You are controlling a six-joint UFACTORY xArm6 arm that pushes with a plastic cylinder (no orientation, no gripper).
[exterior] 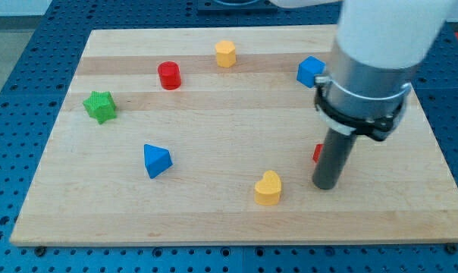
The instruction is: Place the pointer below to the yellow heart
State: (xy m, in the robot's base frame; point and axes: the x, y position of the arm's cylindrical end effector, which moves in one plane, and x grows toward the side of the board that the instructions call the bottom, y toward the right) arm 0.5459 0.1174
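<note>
our tip [325, 185], the blunt lower end of a smooth dark rod that carries nothing, rests on the pale, grained wooden board [214, 220] just to the view's right of the glossy yellow heart-shaped block [268, 188], apart from it. the heart sits near the board's bottom edge. behind the rod, right of the heart, a red block [318, 153] shows only as a sliver, so we cannot tell its shape. up and right of the heart stands a blue cube-like block [310, 71], its right side cut off by the arm. left of the heart lies a blue triangular block [156, 161]; farther left, a ridged green star block [100, 106]. above the heart stand a red cylinder block [169, 76] and a small yellow block [226, 54], its shape unclear.
</note>
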